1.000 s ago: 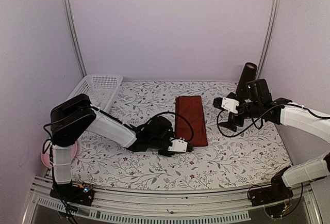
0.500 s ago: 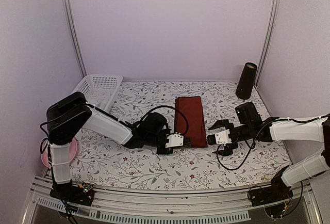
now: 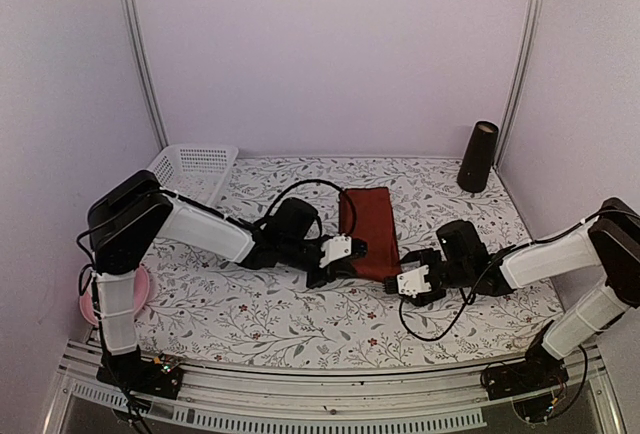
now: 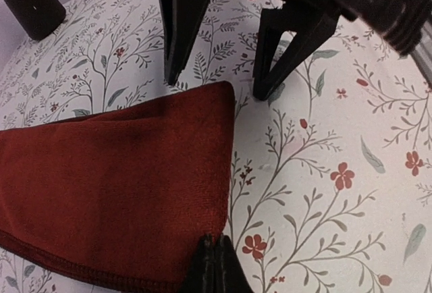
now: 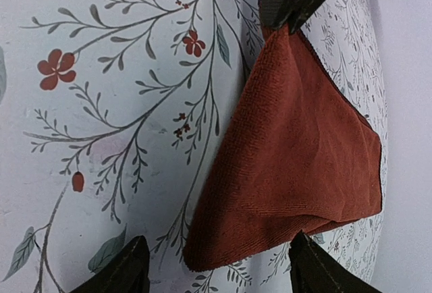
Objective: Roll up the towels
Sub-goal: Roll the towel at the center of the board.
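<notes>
On the floral tabletop, items as I see them from the remote station:

1. Maroon towel: plain dark red cloth, folded into a long strip. It lies at the middle of the tabletop and runs away from the arm bases. Its near end sits between the two grippers.

2. Left gripper: pressed together, pinching the near-left corner of the maroon towel at its hemmed edge. From the right wrist view the cloth draws to a point where these fingers hold it.

3. Right gripper: spread and low over the tabletop. One finger stands on each side of the towel's near-right corner. I cannot tell whether either finger touches the cloth. It faces the left gripper across the near end of the towel.

4. White plastic basket: at the far-left corner of the tabletop, well apart from the towel.

5. Dark tapered cylinder: upright at the far-right corner, against the wall.

6. Pink object: at the left edge of the tabletop, partly hidden behind the left arm. I cannot identify it.
</notes>
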You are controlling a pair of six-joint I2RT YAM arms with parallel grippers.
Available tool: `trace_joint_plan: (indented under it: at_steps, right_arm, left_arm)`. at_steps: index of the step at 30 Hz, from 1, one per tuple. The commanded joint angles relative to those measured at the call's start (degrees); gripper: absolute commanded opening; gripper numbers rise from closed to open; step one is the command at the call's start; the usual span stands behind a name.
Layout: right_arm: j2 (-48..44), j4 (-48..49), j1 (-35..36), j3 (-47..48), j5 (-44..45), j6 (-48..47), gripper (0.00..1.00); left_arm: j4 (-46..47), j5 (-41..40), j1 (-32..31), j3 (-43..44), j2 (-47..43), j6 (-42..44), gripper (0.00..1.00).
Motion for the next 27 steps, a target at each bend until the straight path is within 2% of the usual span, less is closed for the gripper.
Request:
trace_joint_plan:
  at_steps: [1,7,15,22,25,27]
  right_arm:
    - [2.5,3.7,0.2,0.1,3.5,2.8,0.68]
    - [2.9,5.1,0.3,0.0,3.8,4.5,0.53]
    - [3.8,4.7,0.3,0.7,5.2,6.2,0.06]
    - [2.5,-3.8,-0.2,3.3,1.8,6.2,0.02]
    - [0.3,-11.5,-2.0,6.5,-2.9,6.6,0.02]
    - [-0.7,-16.3,-3.1,8.7,-5.5,6.8,0.02]
  left_arm:
    - [-1.2,5.0,0.9,2.1,-1.3,-2.5,0.00]
    - [-2.6,5.5,1.2,4.3,-0.4,-3.0,0.00]
    - [-4.5,4.8,1.2,4.5,-1.1,-3.0,0.00]
    - [-10.9,4.2,0.7,5.0,-1.6,-1.2,0.01]
    - [-13.3,3.0,0.7,4.5,-2.3,0.3,0.10]
    - [-14.5,2.1,0.7,4.2,-2.6,0.9,0.21]
